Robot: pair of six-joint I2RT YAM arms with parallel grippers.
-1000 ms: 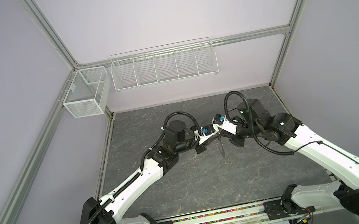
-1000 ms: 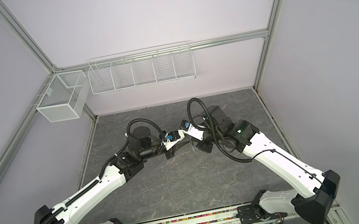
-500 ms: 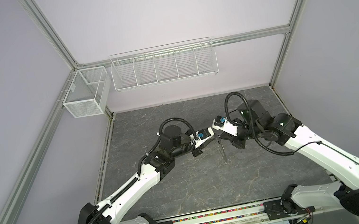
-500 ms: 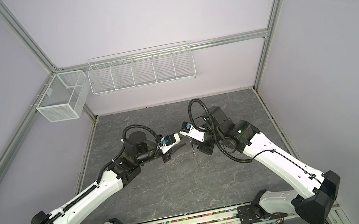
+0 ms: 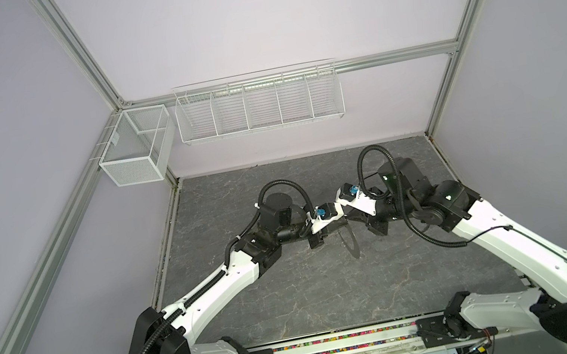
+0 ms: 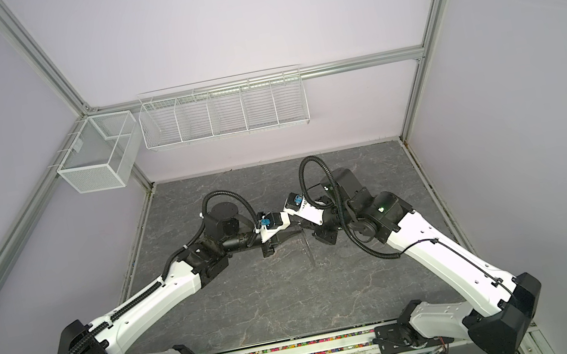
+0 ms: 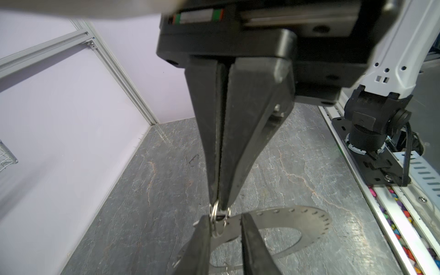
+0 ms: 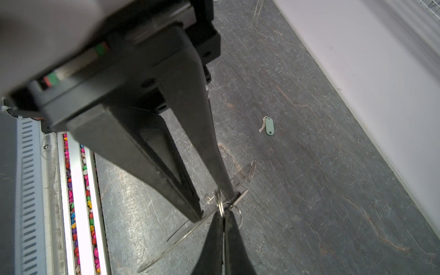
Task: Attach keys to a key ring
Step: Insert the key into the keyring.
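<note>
- The right gripper (image 7: 219,206) is clamped tight on the key ring (image 7: 285,219), pinching a small wire loop (image 7: 215,222) at its rim and holding the ring off the table (image 8: 333,190).
- The left gripper (image 7: 225,216) is slightly parted, with a finger on either side of that same spot.
- In both top views the ring hangs at 6 o'clock below the meeting tips, a thin sliver.
- The green-tagged key (image 8: 268,125) lies flat, well apart at roughly 1 o'clock, and does not show in the top views.
- Silvery bits beside the tips are too blurred to name.

Wire rack (image 5: 258,101), mesh basket (image 5: 135,149); possibly slate tabletop (image 5: 296,301).

Lilac walls (image 5: 264,12), grey marbled floor (image 5: 294,294), aluminium frame (image 5: 77,53) — white wire baskets (image 5: 259,111)
</note>
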